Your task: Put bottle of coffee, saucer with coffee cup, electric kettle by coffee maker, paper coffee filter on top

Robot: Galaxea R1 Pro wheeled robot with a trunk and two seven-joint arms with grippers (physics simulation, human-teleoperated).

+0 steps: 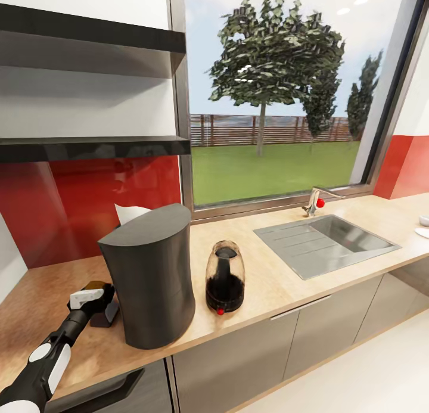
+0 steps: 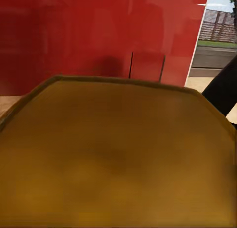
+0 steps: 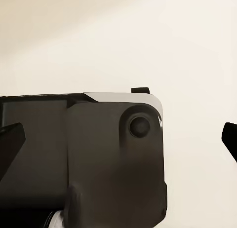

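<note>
The dark grey coffee maker (image 1: 150,282) stands on the wooden countertop (image 1: 280,282). A white paper filter (image 1: 130,213) peeks out behind its top. Right of it stands a clear domed kettle (image 1: 224,278) with a dark inside and a red button. My left gripper (image 1: 100,304) is low at the coffee maker's left side, shut on the bottle of coffee (image 1: 95,289), whose golden-brown top (image 2: 118,159) looms close in the left wrist view. White crockery (image 1: 423,225), perhaps cup and saucer, lies at the counter's far right edge. My right gripper (image 3: 120,138) stands open over a pale floor, holding nothing.
A steel sink (image 1: 326,241) with a tap (image 1: 314,201) is set in the counter under the window. Two dark shelves (image 1: 89,146) hang on the wall above the red backsplash (image 1: 77,204). Grey cabinet fronts (image 1: 238,359) run below the counter.
</note>
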